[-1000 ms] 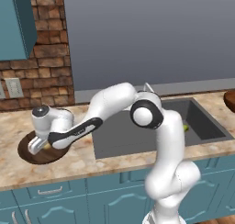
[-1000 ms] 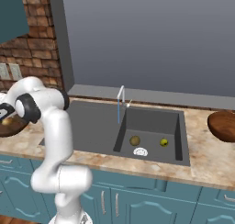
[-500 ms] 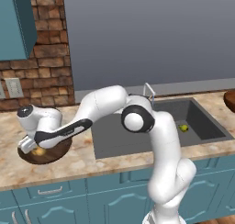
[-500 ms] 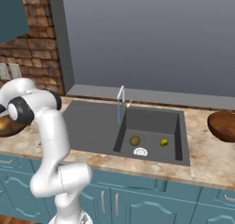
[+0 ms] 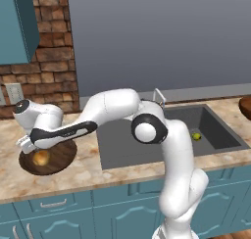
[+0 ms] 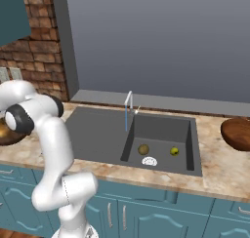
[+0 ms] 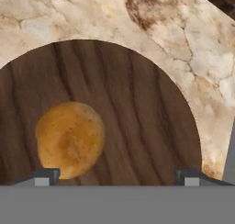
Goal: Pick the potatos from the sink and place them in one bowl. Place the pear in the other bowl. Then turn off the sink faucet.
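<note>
Hand view: golden potato (image 7: 69, 139) in dark bowl (image 7: 142, 117).

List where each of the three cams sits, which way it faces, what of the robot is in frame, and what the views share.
Left base view: behind the arm on its left, facing forward and down at the sink and the dark bowl holding a golden potato; arm reaches left across the frame.
Right base view: behind on the right, facing the sink well with a second potato, the pear and the faucet; arm at lower left.
Hand view: on the hand, straight down into the dark bowl; open pincer.
Shared: golden potato, bowl.
</note>
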### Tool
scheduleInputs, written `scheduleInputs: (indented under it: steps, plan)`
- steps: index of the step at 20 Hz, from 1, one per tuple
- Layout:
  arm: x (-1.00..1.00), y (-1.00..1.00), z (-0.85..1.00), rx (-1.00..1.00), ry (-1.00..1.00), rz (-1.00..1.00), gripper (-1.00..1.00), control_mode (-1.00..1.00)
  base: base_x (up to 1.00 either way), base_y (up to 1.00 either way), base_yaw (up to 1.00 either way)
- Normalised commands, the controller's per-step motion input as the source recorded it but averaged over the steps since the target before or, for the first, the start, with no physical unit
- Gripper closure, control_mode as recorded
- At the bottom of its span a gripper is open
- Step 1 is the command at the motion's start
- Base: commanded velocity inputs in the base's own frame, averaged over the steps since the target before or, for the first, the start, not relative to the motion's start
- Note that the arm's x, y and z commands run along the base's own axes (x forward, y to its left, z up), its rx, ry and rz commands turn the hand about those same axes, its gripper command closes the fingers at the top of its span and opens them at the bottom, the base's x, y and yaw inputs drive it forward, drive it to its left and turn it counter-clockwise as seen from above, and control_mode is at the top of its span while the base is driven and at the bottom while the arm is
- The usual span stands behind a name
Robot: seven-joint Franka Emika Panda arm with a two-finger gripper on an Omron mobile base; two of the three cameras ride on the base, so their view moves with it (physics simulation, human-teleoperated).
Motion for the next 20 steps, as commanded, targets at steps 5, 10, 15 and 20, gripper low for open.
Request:
scheduleInputs:
  steps: [5,10,15,20]
  plan:
    - [-0.19,-0.31,0.68,0.01,-0.01,-0.07,-1.00,-1.00,0.00,0.00,0.00]
    - [-0.34,-0.55,0.32,0.01,-0.16,0.00,-1.00,-1.00,0.00,0.00,0.00]
    - [-0.33,-0.62,0.47,0.04,-0.15,0.06,-1.00,-1.00,0.00,0.00,0.00]
    - [-0.27,-0.67,0.44,0.10,-0.12,0.13,-1.00,-1.00,0.00,0.00,0.00]
